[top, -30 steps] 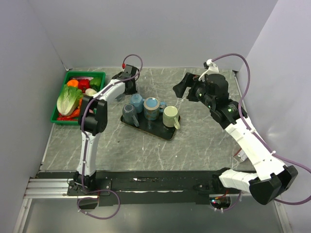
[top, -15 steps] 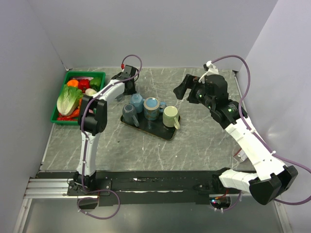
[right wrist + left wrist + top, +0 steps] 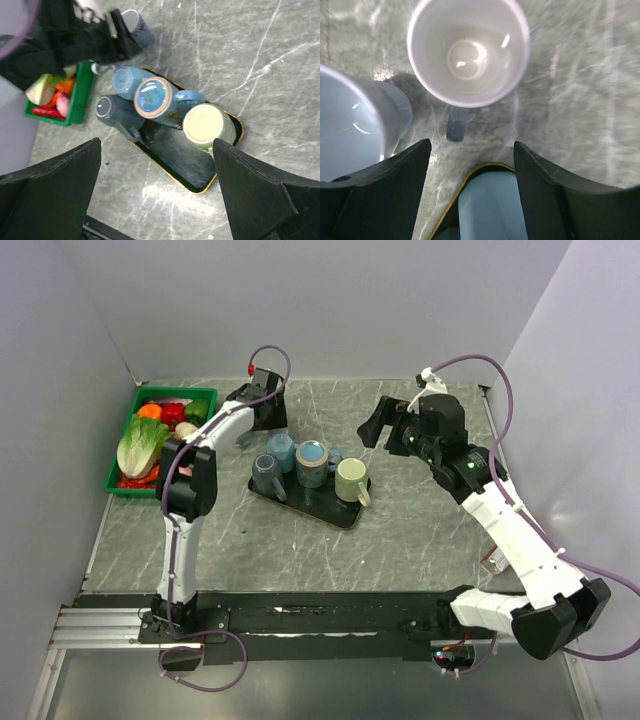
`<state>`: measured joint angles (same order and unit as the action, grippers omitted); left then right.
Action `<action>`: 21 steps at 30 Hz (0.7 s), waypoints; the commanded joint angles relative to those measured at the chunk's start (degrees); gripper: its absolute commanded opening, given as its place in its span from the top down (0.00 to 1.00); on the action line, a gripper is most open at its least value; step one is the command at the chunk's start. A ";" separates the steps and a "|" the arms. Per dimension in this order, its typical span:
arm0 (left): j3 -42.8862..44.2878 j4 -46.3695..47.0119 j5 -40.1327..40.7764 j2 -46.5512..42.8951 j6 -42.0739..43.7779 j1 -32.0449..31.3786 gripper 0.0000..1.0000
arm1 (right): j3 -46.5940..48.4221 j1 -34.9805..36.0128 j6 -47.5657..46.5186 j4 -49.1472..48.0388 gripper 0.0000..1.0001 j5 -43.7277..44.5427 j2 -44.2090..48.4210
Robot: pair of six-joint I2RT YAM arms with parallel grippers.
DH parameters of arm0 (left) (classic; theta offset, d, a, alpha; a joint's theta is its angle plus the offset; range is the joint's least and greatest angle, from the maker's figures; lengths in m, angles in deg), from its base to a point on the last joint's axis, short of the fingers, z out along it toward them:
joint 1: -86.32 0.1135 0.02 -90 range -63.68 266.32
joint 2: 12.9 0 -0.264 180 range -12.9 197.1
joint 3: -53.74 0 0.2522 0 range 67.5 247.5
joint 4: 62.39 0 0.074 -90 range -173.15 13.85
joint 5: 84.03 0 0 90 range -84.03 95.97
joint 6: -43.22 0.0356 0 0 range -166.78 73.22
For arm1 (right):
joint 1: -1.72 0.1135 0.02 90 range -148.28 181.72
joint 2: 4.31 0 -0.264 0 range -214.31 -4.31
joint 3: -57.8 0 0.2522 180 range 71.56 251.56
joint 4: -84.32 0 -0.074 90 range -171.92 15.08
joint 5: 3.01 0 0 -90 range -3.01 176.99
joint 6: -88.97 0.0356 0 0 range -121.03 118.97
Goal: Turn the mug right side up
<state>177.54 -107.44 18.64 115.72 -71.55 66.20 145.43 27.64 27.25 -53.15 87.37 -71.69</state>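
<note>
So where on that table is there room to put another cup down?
The wide bare stretch of table between the tray and the arm bases is free, also the strip right of the tray. It is crowded around the tray's far side, where four mugs huddle, and by the green basket.

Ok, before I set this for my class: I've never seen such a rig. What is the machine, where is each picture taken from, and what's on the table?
These are two robot arms bolted at the near edge of a grey table. The wide picture looks down from above and behind them. The other two come from a camera on each wrist, so the dark shapes at the bottom are that arm's own fingers. On the table: four mugs clustered at a black tray, a green basket of vegetables, and, in the left wrist view, two blue-grey mugs standing open end up. The left pincer and the right pincer are both open and hold nothing.
</note>
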 commanded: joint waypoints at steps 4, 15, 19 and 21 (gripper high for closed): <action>1.14 1.76 -3.70 -10.93 -1.59 -0.45 0.21 | -2.41 -0.51 -9.28 -1.09 0.00 -3.54 -3.55; -3.16 4.04 -10.38 -21.73 -1.85 -0.45 0.04 | -5.22 -0.34 -18.51 -0.56 0.08 -6.44 -16.47; -6.49 5.62 -12.23 -25.25 -2.29 -0.45 0.04 | -6.10 0.10 -19.83 -2.06 0.12 -7.94 -20.41; -7.12 5.98 -14.33 -26.92 -2.38 -0.45 0.04 | -5.23 0.45 -20.62 -1.18 0.16 -7.77 -22.18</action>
<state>171.97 -104.22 8.58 93.67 -73.08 66.07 139.37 27.46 9.50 -53.15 80.51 -91.31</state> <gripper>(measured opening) 0.966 0.858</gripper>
